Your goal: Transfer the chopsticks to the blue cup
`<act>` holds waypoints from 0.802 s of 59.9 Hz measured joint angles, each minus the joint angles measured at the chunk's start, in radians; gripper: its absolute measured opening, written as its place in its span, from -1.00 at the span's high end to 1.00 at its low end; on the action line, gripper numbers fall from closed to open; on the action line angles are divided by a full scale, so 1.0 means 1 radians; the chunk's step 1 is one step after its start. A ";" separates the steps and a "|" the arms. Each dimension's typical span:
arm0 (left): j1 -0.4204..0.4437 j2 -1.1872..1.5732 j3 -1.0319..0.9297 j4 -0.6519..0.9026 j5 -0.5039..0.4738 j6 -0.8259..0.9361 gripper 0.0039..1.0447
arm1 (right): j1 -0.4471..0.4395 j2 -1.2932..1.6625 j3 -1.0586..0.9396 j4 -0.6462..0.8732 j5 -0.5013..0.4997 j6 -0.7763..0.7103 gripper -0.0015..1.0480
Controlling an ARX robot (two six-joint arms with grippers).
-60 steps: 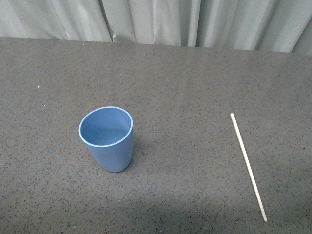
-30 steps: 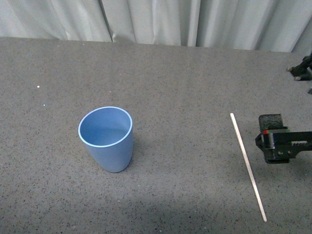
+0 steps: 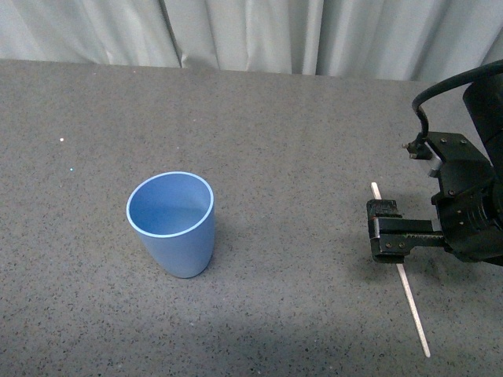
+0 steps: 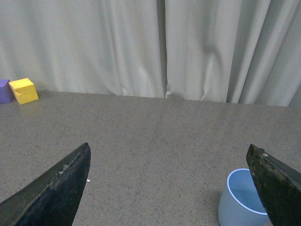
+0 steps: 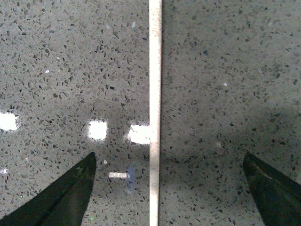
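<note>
The blue cup stands upright left of centre on the table; the left wrist view catches its rim and side. The chopsticks, one pale stick, lie flat on the table at the right, running from far to near. My right gripper hangs open over the stick's middle part. In the right wrist view the chopsticks run straight between the spread fingers of the right gripper, untouched. My left gripper is open and holds nothing, and it does not show in the front view.
The dark grey speckled table ends at a pale curtain at the back. A yellow block and a purple block sit at the table's far edge in the left wrist view.
The right arm, out of view earlier, has come in from the right and moved left until its open gripper is over the chopsticks. Cup and stick have not moved.
</note>
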 joint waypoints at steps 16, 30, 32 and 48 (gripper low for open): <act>0.000 0.000 0.000 0.000 0.000 0.000 -0.88 | 0.025 0.059 0.066 -0.057 0.008 0.007 0.00; 0.000 0.000 0.000 0.000 0.000 0.000 -0.88 | 0.032 0.084 0.094 -0.092 0.025 0.013 0.61; 0.000 0.000 0.000 0.000 0.000 0.000 -0.88 | 0.032 0.085 0.096 -0.092 0.026 0.015 0.71; 0.000 0.000 0.000 0.000 0.000 0.000 -0.88 | 0.033 0.027 0.029 0.051 0.023 0.044 0.98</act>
